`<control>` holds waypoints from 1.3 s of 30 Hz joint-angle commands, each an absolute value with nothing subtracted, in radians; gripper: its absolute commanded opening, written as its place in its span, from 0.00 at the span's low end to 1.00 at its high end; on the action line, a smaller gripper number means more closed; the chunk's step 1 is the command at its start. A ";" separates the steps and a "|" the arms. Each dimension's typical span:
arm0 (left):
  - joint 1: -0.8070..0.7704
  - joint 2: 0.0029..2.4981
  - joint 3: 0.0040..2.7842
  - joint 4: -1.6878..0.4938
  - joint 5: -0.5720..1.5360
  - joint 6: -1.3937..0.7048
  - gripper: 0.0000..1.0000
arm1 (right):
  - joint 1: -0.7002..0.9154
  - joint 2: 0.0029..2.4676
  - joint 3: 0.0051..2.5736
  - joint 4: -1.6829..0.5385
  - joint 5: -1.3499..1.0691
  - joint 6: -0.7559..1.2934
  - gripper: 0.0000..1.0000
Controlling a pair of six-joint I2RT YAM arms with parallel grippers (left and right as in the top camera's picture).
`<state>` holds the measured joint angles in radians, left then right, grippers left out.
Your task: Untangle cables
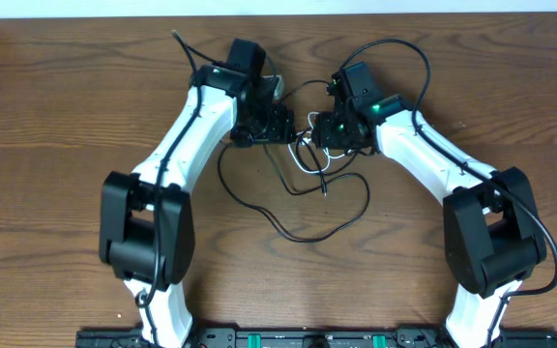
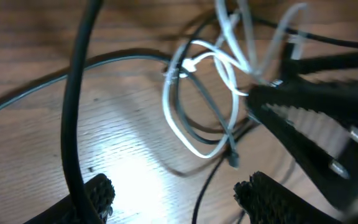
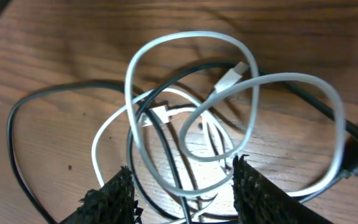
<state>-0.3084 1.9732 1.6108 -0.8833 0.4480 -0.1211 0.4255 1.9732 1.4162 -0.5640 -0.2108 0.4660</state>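
Observation:
A white cable (image 3: 185, 112) lies in small loops tangled with a thin black cable (image 1: 307, 208) at the table's middle back. The black cable runs in a long loop toward the front, a plug end (image 1: 326, 190) near the middle. My left gripper (image 1: 283, 124) is open just left of the tangle; in the left wrist view its fingers (image 2: 176, 196) straddle a black strand with the white loops (image 2: 197, 99) ahead. My right gripper (image 1: 319, 130) is open just right of the tangle; its fingers (image 3: 182, 193) straddle white and black strands.
Thicker black cords (image 1: 395, 58) arch from both arms over the wooden table (image 1: 66, 116). The left arm's cord (image 2: 73, 106) crosses the left wrist view. The right gripper's fingers (image 2: 316, 106) show in the left wrist view, close to the tangle.

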 commanded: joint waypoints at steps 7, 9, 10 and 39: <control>-0.311 2.046 1.607 -0.904 0.500 -0.011 0.72 | 0.363 1.983 1.411 -0.618 -0.205 0.516 0.51; -0.306 2.046 1.608 -0.953 0.553 0.083 0.81 | 0.356 1.983 1.410 -0.633 -0.205 0.516 0.51; -0.302 2.046 1.613 -0.992 0.591 0.147 0.83 | 0.353 1.983 1.410 -0.639 -0.205 0.516 0.50; -0.305 2.045 1.632 -0.765 0.533 -0.186 0.69 | 0.220 1.983 1.410 -0.712 -0.205 0.515 0.52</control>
